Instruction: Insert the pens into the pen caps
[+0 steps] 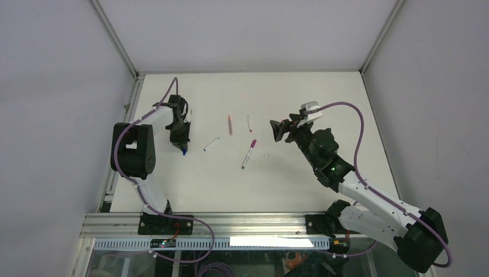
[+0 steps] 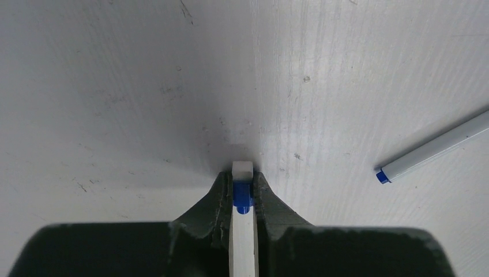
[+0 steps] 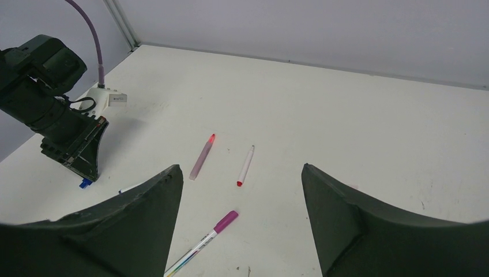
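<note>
My left gripper stands tip-down on the table, shut on a small blue pen cap pinched between its fingertips; the cap also shows in the top view. A white pen with a blue tip lies just right of it. A pinkish pen with a red end and a short white pen with a red tip lie mid-table. A white pen with a magenta cap on it lies nearer. My right gripper is open and empty, above the table right of these pens.
The table's white walls and metal corner posts close off the back and sides. The left arm's body stands at the table's left. The right arm's purple cable loops over the right side.
</note>
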Tool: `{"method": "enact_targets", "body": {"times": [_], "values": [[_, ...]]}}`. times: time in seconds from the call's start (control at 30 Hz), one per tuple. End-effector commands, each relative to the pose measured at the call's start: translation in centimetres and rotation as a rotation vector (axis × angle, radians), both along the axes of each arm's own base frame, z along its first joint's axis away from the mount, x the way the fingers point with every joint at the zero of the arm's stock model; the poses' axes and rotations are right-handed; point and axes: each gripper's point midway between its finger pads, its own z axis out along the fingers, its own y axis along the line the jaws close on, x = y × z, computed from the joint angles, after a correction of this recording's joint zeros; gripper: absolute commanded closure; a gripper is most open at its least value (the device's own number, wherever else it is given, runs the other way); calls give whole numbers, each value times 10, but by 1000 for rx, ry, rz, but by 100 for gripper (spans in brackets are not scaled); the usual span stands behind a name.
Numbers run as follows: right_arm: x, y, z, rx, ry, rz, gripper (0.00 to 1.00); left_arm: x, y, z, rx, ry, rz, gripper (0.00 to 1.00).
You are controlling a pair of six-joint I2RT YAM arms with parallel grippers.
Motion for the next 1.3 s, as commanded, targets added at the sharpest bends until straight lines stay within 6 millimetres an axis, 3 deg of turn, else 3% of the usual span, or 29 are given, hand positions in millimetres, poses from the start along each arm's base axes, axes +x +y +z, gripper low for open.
{"method": "enact_targets", "body": {"times": [0.0, 0.27, 0.4, 0.6, 0.8, 0.9, 1.13, 1.27], "values": [[3, 3, 9, 43, -29, 5, 22, 1, -14, 2, -71, -4, -4, 93], [3, 6, 8, 47, -19, 19, 22, -12, -41, 12, -176, -21, 103, 95], [3, 7, 6, 45, -15, 21, 22, -10, -54, 18, -162, -50, 74, 77], [4, 9, 4, 43, -10, 26, 21, 19, -66, 56, -124, -162, 1, 63], [4, 8, 4, 45, -12, 27, 21, 40, -71, 87, -95, -237, -111, 58], [4, 8, 5, 47, -15, 29, 21, 43, -81, 83, -87, -226, -195, 59], [2, 8, 7, 39, -13, 33, 21, 41, -116, 53, -44, -155, -419, 64], [2, 7, 8, 41, -14, 32, 21, 45, -122, 46, -40, -153, -447, 64]]}}
